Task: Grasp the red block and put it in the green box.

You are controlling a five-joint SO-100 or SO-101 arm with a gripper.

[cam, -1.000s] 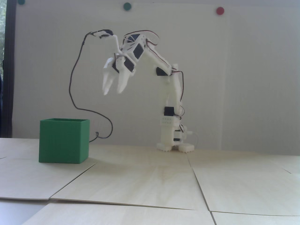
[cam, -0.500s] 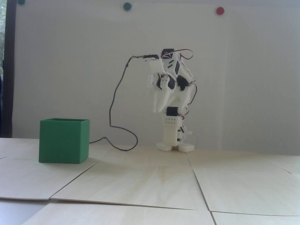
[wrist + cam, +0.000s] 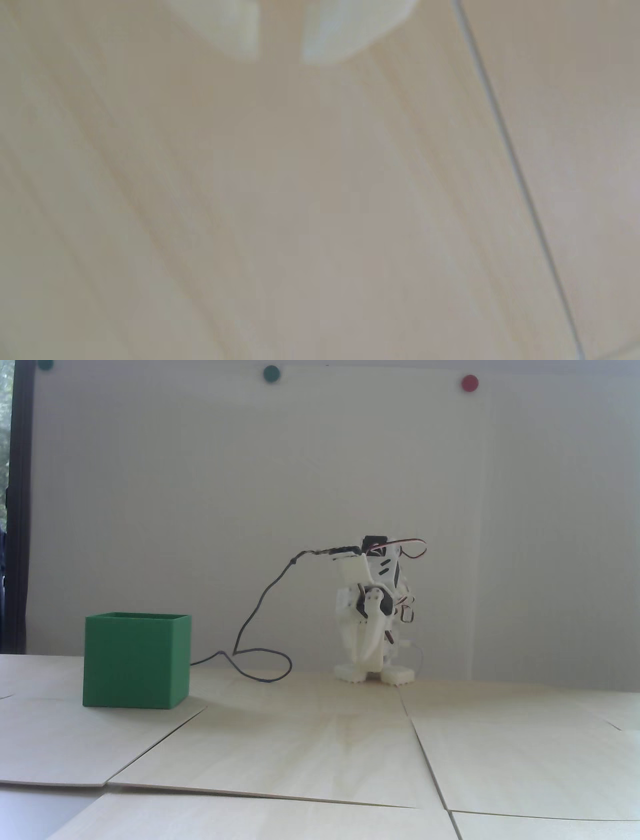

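In the fixed view the green box [image 3: 136,660] stands on the bench [image 3: 320,750] at the left, its top opening upward. A black cable [image 3: 260,660] lies between it and the folded white arm [image 3: 372,610], well apart to the right. The fingers [image 3: 361,660] point down near the arm's base; in the wrist view [image 3: 280,57] they are a little apart and grasp nothing. The red block shows in neither view.

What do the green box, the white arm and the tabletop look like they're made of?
The green box: probably plastic, matte, thin walls, faint fine lines on its sides that hint at 3D printing. The arm: white plastic, matte, with black motor blocks and loose wires. The tabletop: thin pale wood sheets, likely plywood, with visible grain and seams.
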